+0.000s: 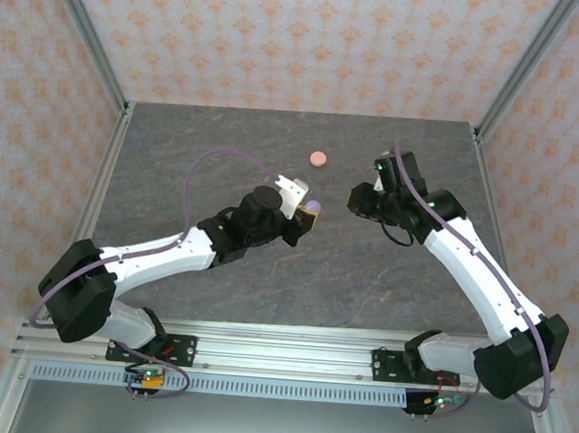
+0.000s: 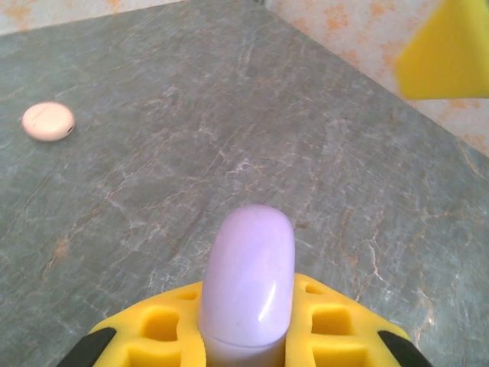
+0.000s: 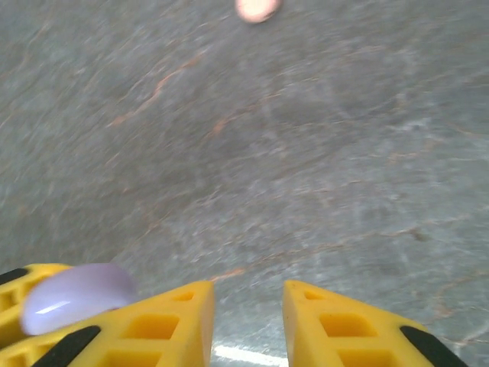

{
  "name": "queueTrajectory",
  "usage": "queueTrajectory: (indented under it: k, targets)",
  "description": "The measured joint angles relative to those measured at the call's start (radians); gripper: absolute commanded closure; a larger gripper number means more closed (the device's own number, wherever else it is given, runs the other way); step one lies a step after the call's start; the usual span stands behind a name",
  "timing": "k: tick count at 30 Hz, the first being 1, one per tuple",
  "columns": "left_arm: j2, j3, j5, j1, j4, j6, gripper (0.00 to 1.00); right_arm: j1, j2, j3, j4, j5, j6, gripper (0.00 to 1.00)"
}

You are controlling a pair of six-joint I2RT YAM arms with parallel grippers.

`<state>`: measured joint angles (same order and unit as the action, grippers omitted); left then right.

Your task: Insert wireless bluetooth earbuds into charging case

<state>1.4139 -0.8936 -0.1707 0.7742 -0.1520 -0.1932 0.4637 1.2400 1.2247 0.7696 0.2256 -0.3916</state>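
Left gripper (image 2: 246, 325) clamped on lilac case (image 2: 249, 267) above mid-table (image 1: 224, 151). Right gripper (image 3: 248, 294) at its 3 o'clock, fingers slightly apart, empty. Pink case (image 1: 318, 159) at 12 o'clock, bare table around it. Lilac case's lower end cut off at frame edge; right wrist view blurred.

Top cam's looking down from high behind the rig, covering the whole table (image 1: 345, 281). I'm seeing both wrist cams riding low & close, facing across it. All 3 are sharing the pink case (image 1: 318, 159) & lilac case (image 1: 312, 208).
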Motion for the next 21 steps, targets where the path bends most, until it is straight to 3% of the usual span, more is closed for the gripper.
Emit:
queueTrajectory:
  k: [5,14,21]
  targets:
    - [0.056,-0.057,0.004,-0.063,0.06,-0.125,0.98,-0.064,-0.043,-0.079,-0.006,-0.035,-0.032,0.68]
    - [0.265,-0.25,-0.05,-0.22,0.249,-0.354,0.98,-0.078,-0.097,-0.158,-0.014,-0.051,-0.035,0.67]
    - [0.441,-0.383,-0.152,-0.236,0.342,-0.419,0.98,-0.078,-0.097,-0.179,-0.017,-0.054,-0.035,0.67]
